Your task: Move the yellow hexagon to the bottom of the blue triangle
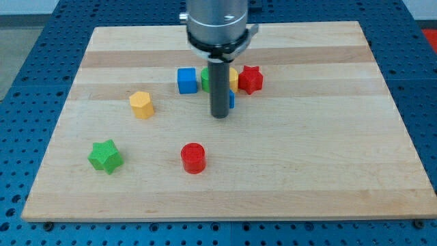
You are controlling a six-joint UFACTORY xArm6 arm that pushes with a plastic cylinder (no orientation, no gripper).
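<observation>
The yellow hexagon (pixel 142 104) lies left of centre on the wooden board (pixel 307 171). The blue triangle (pixel 232 101) is mostly hidden behind my rod; only a blue sliver shows at the rod's right side. My tip (pixel 219 117) rests on the board right in front of the blue triangle, well to the right of the yellow hexagon. A blue cube (pixel 187 80), a green block (pixel 205 79) and a yellow block (pixel 233 78), both partly hidden by the rod, and a red star (pixel 250 80) form a row just above the tip.
A green star (pixel 105 156) lies at the lower left. A red cylinder (pixel 193 158) stands below the tip. The board sits on a blue perforated table (pixel 20 82).
</observation>
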